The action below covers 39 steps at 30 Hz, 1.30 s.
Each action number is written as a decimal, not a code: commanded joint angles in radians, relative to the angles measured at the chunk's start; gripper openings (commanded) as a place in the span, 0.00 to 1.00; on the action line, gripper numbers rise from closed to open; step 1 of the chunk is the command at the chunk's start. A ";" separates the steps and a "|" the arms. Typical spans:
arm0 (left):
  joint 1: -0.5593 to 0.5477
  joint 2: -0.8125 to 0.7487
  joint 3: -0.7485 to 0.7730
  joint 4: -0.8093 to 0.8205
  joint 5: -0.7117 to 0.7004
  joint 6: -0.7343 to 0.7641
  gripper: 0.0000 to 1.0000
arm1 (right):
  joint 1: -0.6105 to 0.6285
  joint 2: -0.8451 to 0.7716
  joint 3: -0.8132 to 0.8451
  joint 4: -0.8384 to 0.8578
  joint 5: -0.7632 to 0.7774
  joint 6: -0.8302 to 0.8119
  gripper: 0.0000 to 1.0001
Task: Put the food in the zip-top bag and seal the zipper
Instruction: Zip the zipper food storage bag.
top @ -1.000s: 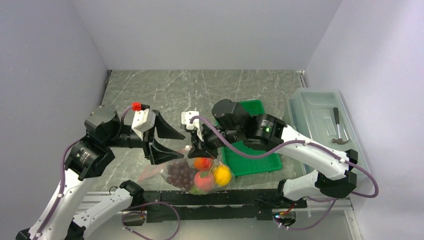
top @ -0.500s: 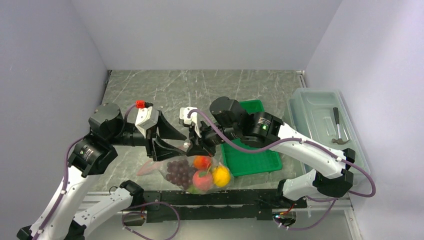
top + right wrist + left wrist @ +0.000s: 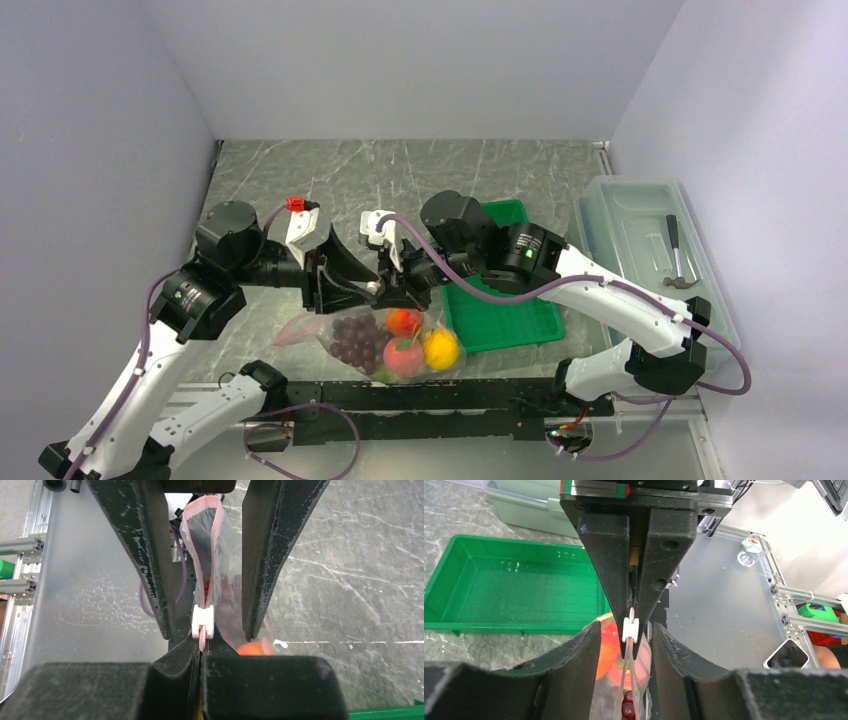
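The clear zip-top bag [image 3: 385, 345] hangs near the table's front edge with the food inside: dark grapes [image 3: 355, 340], a red fruit [image 3: 403, 357], a yellow lemon [image 3: 442, 349] and a red-orange fruit [image 3: 403, 321]. My right gripper [image 3: 393, 297] is shut on the end of the pink zipper strip [image 3: 201, 639], right beside the white slider [image 3: 202, 621]. My left gripper [image 3: 368, 288] is open, its fingers [image 3: 574, 665] either side of the strip and slider [image 3: 630, 630] without touching them. Behind the slider the bag's mouth [image 3: 202, 530] gapes open.
An empty green tray [image 3: 500, 325] lies just right of the bag, under the right arm, and also shows in the left wrist view [image 3: 514, 595]. A clear lidded box [image 3: 650, 250] holding a grey hammer [image 3: 678, 262] stands at the right edge.
My left arm has moved right towards the right gripper, and its open jaws now straddle the zipper strip at the slider. The right gripper has kept its hold.
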<state>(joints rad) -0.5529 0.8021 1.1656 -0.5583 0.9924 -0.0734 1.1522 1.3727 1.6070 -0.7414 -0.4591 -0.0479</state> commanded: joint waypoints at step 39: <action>0.001 -0.011 0.007 0.086 0.041 -0.040 0.27 | -0.009 -0.044 0.004 0.127 -0.029 0.023 0.00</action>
<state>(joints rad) -0.5529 0.7883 1.1656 -0.5175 0.9787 -0.0994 1.1473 1.3727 1.6028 -0.7319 -0.4740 -0.0441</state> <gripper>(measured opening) 0.298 0.010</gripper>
